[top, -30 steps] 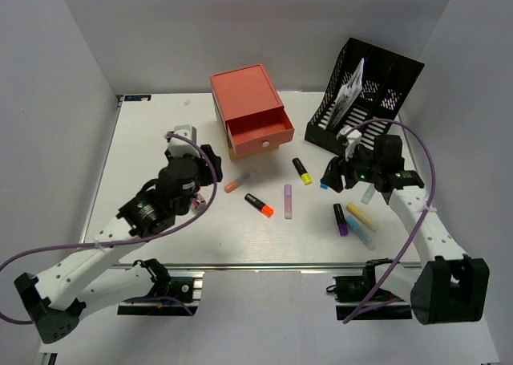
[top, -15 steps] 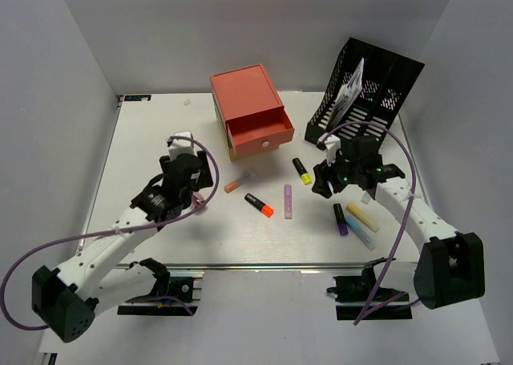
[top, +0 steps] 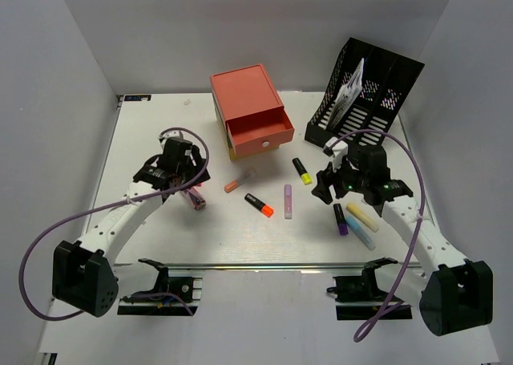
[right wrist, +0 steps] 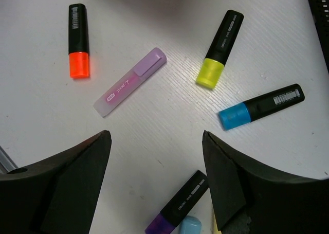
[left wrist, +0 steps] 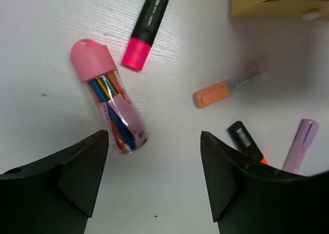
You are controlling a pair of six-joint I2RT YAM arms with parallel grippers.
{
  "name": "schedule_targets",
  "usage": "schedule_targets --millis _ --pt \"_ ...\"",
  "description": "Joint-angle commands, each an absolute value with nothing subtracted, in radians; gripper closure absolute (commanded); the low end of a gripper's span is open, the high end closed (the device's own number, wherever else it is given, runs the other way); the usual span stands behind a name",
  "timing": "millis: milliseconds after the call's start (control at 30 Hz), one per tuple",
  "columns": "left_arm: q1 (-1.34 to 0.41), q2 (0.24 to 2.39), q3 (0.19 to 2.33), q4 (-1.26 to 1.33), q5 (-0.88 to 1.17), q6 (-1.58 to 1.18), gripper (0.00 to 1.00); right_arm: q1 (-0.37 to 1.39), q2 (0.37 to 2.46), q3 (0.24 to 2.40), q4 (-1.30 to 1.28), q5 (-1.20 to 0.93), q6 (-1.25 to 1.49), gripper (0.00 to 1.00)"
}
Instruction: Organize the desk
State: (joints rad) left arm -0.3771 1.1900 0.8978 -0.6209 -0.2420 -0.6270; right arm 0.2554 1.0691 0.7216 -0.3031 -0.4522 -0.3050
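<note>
The desk (top: 136,140) is a rigid, smooth white top between grey walls and stays fixed. Its loose items appear light, stiff and slick, so each is best pinched across mid-barrel. The left gripper (left wrist: 154,136) hangs spread and empty over a pink-capped pen tube (left wrist: 113,103) toward the left edge; the right gripper (right wrist: 157,136), equally spread and empty, hangs by a yellow highlighter (right wrist: 218,49) toward the right edge.
</note>
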Motion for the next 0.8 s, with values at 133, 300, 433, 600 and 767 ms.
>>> schedule_targets --millis 133,300,433,600,767 --pt "-0.318 1.285 0.957 -0.686 -0.170 -0.692 0.16 0.247 1.029 0.710 -0.270 -0.476 -0.321 0.23" --pt "-0.299 1.336 0.959 -0.730 -0.186 -0.748 0.16 0.244 1.009 0.709 -0.265 -0.465 -0.325 0.22" --pt "-0.288 1.370 0.937 -0.721 -0.176 -0.762 0.19 0.242 1.006 0.709 -0.267 -0.462 -0.327 0.22" --pt "-0.288 1.436 0.926 -0.698 -0.170 -0.772 0.21 0.242 1.006 0.706 -0.265 -0.459 -0.330 0.22" --pt "-0.288 1.494 0.930 -0.689 -0.186 -0.775 0.23 0.241 1.011 0.704 -0.264 -0.457 -0.330 0.22"
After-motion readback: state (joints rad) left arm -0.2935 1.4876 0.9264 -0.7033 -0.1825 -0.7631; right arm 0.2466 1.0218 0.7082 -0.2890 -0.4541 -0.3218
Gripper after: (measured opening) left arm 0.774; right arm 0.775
